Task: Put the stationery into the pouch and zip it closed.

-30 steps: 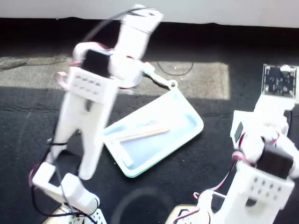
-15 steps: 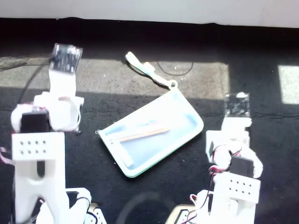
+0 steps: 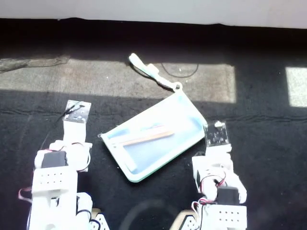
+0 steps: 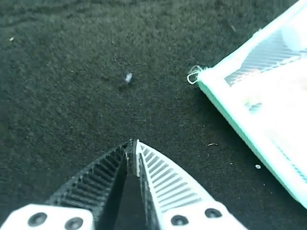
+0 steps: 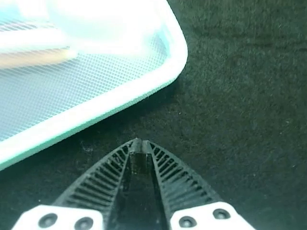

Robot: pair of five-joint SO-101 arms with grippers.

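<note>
A pale blue mesh pouch (image 3: 158, 139) with a mint green edge lies slanted in the middle of the dark mat. A wooden pencil-like stick (image 3: 146, 138) and other stationery show through its mesh. Its white strap (image 3: 152, 72) trails off the far corner. My left gripper (image 4: 133, 143) is shut and empty, over bare mat just beside the pouch's (image 4: 261, 100) near left corner. My right gripper (image 5: 139, 142) is shut and empty too, close to the pouch's (image 5: 86, 81) rounded right corner. In the high view both arms are folded back near the front edge, left (image 3: 57, 172) and right (image 3: 216, 177).
A dark carpet-like mat (image 3: 268, 158) covers the table. A sunlit strip (image 3: 96, 79) crosses the back, with a thin cable loop (image 3: 180, 71) lying on it. Open mat lies on both sides of the pouch.
Both arms have drawn back toward the front edge and folded low. The pouch and strap have stayed where they were.
</note>
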